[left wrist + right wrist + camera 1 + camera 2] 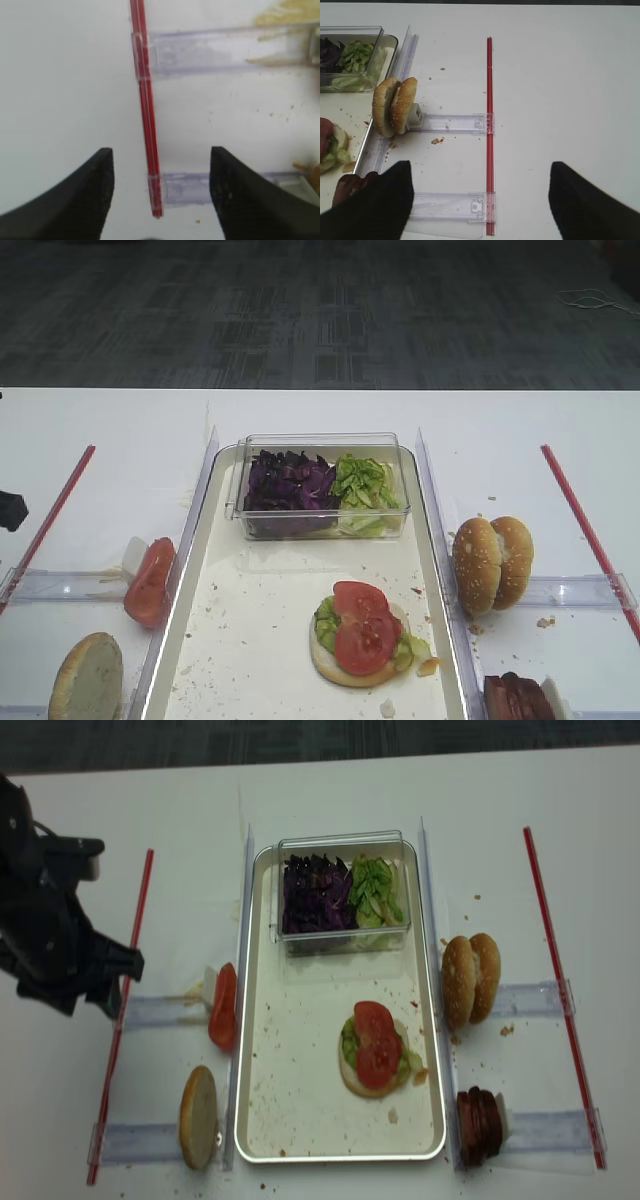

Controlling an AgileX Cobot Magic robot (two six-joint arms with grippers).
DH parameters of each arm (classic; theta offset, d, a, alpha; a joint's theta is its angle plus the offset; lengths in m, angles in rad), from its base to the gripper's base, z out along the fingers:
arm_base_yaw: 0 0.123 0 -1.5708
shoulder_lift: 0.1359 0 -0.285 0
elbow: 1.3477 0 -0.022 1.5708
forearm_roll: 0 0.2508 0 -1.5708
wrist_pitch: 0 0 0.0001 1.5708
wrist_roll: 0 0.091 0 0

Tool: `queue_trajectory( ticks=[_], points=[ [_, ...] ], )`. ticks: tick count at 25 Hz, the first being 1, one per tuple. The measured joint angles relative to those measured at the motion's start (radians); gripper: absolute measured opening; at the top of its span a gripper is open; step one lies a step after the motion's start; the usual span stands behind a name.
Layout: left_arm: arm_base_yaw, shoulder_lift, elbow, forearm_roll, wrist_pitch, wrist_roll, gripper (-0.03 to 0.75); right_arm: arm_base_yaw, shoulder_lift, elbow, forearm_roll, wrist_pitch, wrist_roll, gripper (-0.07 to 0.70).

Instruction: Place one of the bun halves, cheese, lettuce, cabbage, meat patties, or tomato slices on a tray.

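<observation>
We see the tray (262, 1050) in the middle of the white table (320, 415), with a bun half (345, 665) lying on it, topped with lettuce (326, 624) and two tomato slices (362, 625). A clear box (318, 486) at the tray's far end holds cabbage (290, 482) and more lettuce. Left of the tray stand another tomato slice (223, 1007) and a bun half (198, 1116) on edge; right of it, two bun halves (470, 979) and meat patties (478, 1124). Our left gripper (161, 185) hangs with jaws part open and empty over a red strip (146, 107). Our right gripper (481, 197) stands wide and empty.
</observation>
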Motion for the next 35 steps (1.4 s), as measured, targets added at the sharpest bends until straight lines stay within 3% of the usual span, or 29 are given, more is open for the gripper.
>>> queue_trajectory(
  ticks=[10, 25, 35],
  points=[
    [0.000, -0.420, 0.238, -0.035, 0.026, 0.000, 0.421, 0.000, 0.000, 0.000, 0.000, 0.000, 0.000, 0.590],
    [0.000, -1.035, 0.462, -0.038, 0.097, 0.000, 0.421, 0.000, 0.000, 0.000, 0.000, 0.000, 0.000, 0.590],
    [0.000, -1.286, 0.475, -0.042, 0.094, 0.000, 0.421, 0.000, 0.000, 0.000, 0.000, 0.000, 0.000, 0.590]
  ],
)
